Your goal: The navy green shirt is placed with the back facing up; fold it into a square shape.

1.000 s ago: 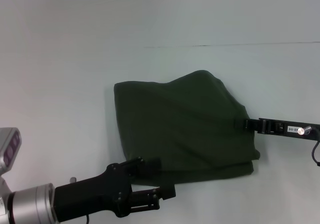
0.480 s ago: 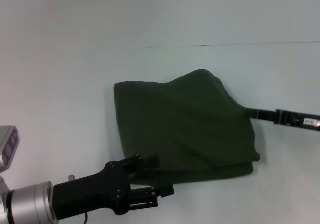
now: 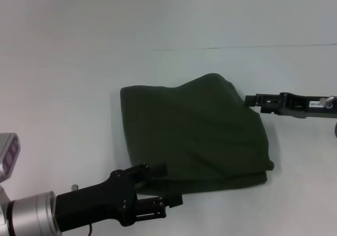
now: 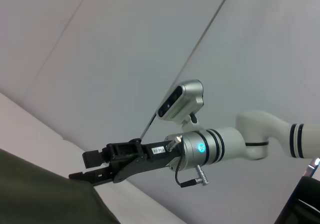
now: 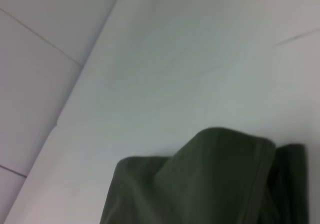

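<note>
Dark olive-green soft matte shirt (image 3: 195,133) lies folded, bunched on white table (image 3: 79,62). My left gripper (image 3: 163,186), jaws parted, sits at its near edge. My right gripper (image 3: 251,100) at its far-right edge; grip unclear.

We saw a white table (image 3: 79,62); on it lay the folded navy green shirt (image 3: 195,133), centre-right.

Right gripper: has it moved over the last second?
Yes. The right gripper has risen along the navy green shirt edge, toward its raised far corner.
</note>
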Tool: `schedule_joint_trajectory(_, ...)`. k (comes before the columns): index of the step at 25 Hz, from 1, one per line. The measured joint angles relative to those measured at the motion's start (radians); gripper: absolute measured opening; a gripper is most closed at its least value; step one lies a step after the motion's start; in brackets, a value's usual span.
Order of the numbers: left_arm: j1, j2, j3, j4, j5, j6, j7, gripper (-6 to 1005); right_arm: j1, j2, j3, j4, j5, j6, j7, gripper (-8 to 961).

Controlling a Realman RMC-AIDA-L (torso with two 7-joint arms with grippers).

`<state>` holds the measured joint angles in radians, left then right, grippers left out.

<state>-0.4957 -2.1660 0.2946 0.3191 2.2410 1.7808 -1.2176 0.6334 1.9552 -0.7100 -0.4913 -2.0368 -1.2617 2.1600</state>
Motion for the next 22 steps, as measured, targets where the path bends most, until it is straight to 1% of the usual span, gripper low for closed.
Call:
schedule_joint_trajectory(3, 0.002, 0.000, 0.000, 0.000, 0.000, -0.005, 0.001, 900, 0.022, 0.006, -0.001, 0.013, -0.035, 0.000, 0.041, 756)
schedule_joint_trajectory(8, 0.005, 0.000, 0.000, 0.001, 0.005, -0.011, 0.011, 901, 0.030, 0.012, -0.002, 0.040, -0.043, 0.004, 0.059, 839)
schedule_joint_trajectory(11, 0.005, 0.000, 0.000, 0.002, 0.004, -0.012, 0.017, 901, 0.035, 0.020, -0.002, 0.058, -0.043, 0.027, 0.058, 839)
schedule_joint_trajectory(13, 0.005, 0.000, 0.000, 0.002, 0.002, -0.012, 0.017, 900, 0.041, 0.030, -0.002, 0.073, -0.042, 0.048, 0.046, 838)
schedule_joint_trajectory(16, 0.002, 0.000, 0.001, 0.002, 0.002, -0.019, 0.017, 900, 0.046, 0.054, 0.010, 0.074, -0.026, 0.068, 0.006, 838)
schedule_joint_trajectory(22, -0.001, 0.000, 0.003, 0.009, 0.001, -0.030, 0.017, 900, 0.060, 0.085, 0.015, 0.091, 0.044, 0.129, -0.062, 836)
